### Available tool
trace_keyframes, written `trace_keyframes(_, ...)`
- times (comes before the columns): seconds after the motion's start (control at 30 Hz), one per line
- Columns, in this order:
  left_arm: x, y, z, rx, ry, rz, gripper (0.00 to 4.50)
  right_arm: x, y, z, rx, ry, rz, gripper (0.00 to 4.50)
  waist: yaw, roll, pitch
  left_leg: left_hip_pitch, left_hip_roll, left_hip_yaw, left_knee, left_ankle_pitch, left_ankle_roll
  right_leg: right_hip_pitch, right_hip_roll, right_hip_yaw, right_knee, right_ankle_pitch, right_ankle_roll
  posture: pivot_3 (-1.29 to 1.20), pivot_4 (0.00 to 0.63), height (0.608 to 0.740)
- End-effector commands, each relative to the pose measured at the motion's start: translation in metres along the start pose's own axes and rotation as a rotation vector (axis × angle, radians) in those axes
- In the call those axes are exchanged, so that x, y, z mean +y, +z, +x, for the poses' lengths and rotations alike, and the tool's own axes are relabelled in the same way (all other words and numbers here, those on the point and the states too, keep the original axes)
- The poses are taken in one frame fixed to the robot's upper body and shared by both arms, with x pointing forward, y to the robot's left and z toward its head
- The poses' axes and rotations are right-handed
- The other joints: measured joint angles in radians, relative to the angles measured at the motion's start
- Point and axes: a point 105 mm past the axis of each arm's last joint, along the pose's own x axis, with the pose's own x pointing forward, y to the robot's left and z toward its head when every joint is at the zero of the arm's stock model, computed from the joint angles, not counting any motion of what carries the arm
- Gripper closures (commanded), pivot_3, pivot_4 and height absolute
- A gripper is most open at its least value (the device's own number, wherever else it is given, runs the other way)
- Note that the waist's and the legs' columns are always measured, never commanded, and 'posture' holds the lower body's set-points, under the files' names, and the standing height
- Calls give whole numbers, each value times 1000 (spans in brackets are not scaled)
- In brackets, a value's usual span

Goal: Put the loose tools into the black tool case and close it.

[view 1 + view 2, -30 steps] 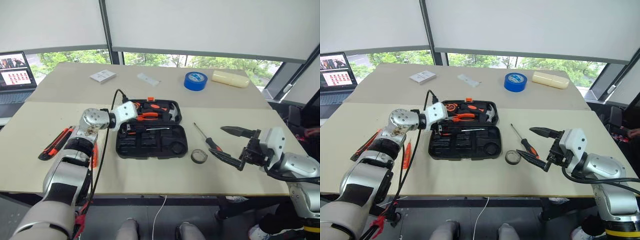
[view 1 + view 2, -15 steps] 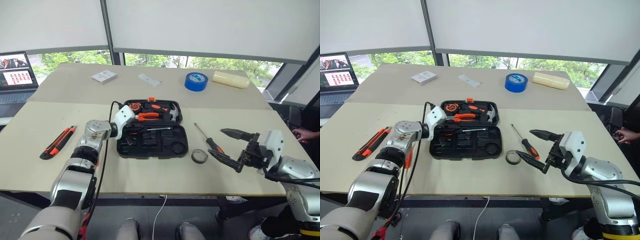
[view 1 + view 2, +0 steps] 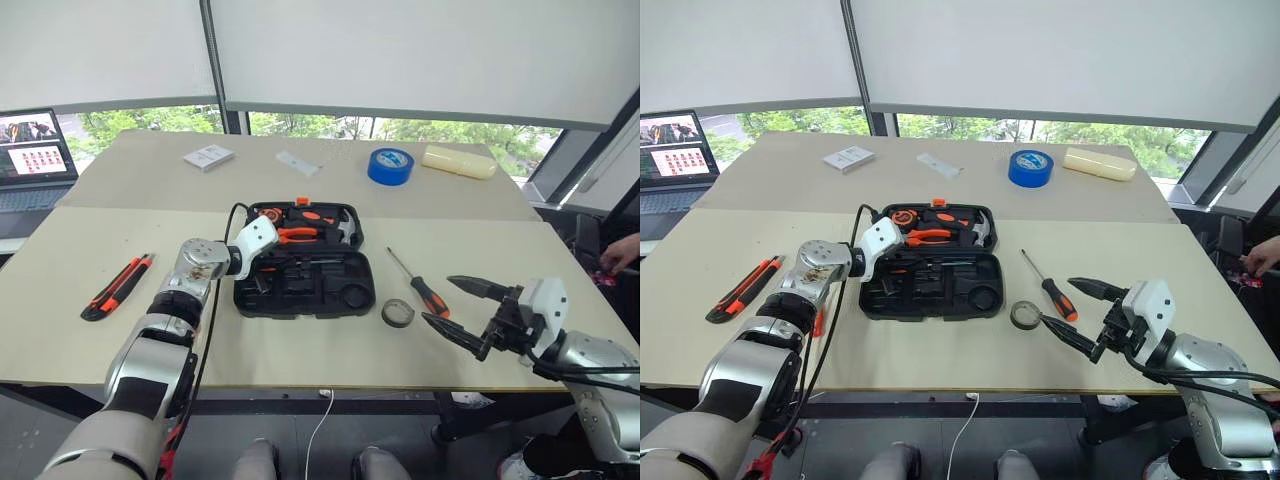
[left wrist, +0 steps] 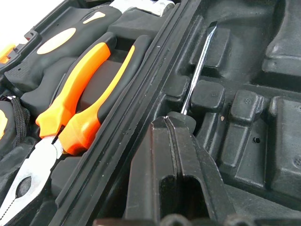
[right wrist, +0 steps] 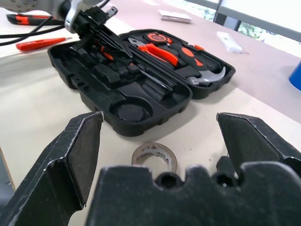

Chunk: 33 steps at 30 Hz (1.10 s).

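Observation:
The black tool case point(image 3: 330, 295) lies open at the table's middle, with pliers point(image 4: 80, 108) and other tools in its far half. My left gripper point(image 3: 264, 268) is shut, its fingers point(image 4: 155, 160) pressed together over the handle end of a screwdriver point(image 4: 200, 66) lying in a slot of the near half. Right of the case lie another screwdriver point(image 3: 420, 285) and the small tape ring point(image 3: 398, 313). My right gripper point(image 3: 437, 300) hangs open just right of them, holding nothing. The utility knife point(image 3: 118, 285) and the orange tester screwdriver point(image 5: 40, 44) lie left of the case.
At the table's far side are a blue tape roll point(image 3: 390, 165), a cream oblong object point(image 3: 458, 161), a white box point(image 3: 208, 157) and a small white strip point(image 3: 298, 162). A laptop point(image 3: 35, 150) stands at the far left. A person's hand point(image 3: 622, 250) shows at the right edge.
My left gripper has shut and dropped lower onto the case's near half. My right gripper has sunk a little and stays open.

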Motion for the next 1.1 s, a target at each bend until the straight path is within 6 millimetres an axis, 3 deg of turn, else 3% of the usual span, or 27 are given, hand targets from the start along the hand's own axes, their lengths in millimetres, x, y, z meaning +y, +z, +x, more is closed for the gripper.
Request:
trace_keyframes(0.03,-1,6,1,-81,12,-35,4476,-12,14,-6,-57,-106,-35,0,1,0,0,0,0,0,0,0,0,0,0,0,0,0,0,0,150,740)
trace_keyframes(0.07,8,19,-6,-187,50,-65,4476,-15,16,-11,-68,-137,-16,0,1,0,0,0,0,0,0,0,0,0,0,0,0,0,0,0,150,740)
trace_keyframes(0.1,15,31,-18,-284,67,-77,3984,-18,16,-17,-70,-170,2,0,2,0,0,-1,0,0,0,0,0,0,0,0,-1,0,0,0,150,740)
trace_keyframes(0.13,17,38,-30,-368,54,-76,3883,-17,13,-23,-48,-177,32,0,2,0,1,-1,0,0,0,0,0,0,0,0,-1,0,0,0,150,740)
trace_keyframes(0.23,16,48,-70,-511,-39,-93,2880,-19,4,-43,14,-236,36,0,-4,0,1,-2,0,0,-2,0,0,-1,0,0,-2,3,-6,0,150,740)
trace_keyframes(0.43,2,23,-137,-411,-58,1,809,-18,-28,-88,257,-414,67,0,-18,5,0,2,0,0,-7,0,0,-1,0,0,-1,1,-8,0,150,740)
trace_keyframes(0.5,-7,1,-153,-314,-34,-22,112,-14,-37,-96,326,-456,117,0,-19,5,0,3,0,0,-7,0,0,0,0,0,-1,0,-9,0,150,740)
trace_keyframes(0.6,-33,-25,-172,-242,-83,-61,17,-10,-36,-90,364,-430,155,0,-25,6,0,4,1,1,-7,0,0,1,-1,0,-1,-8,-12,0,150,740)
trace_keyframes(0.67,-47,-30,-179,-246,-111,-89,17,-17,-35,-79,393,-421,160,0,-27,6,0,6,2,1,-7,-5,-7,1,-3,-1,-1,-8,-12,0,150,740)
trace_keyframes(0.93,-63,-7,-175,-373,-106,-62,17,-38,-29,-16,531,-275,194,0,-12,6,1,6,2,5,-7,-5,-8,-3,-6,-3,-2,-7,-13,0,150,740)
trace_keyframes(1.03,-72,2,-166,-415,-120,-59,17,-48,-36,16,594,-251,186,0,-15,6,1,3,1,6,-7,-5,-7,-2,-6,-2,-2,-7,-13,0,150,740)
trace_keyframes(1.1,-75,5,-164,-430,-113,-56,17,-54,-41,27,630,-261,188,0,-14,5,1,-1,1,6,-7,0,2,-5,-5,0,-2,-5,-16,0,150,740)
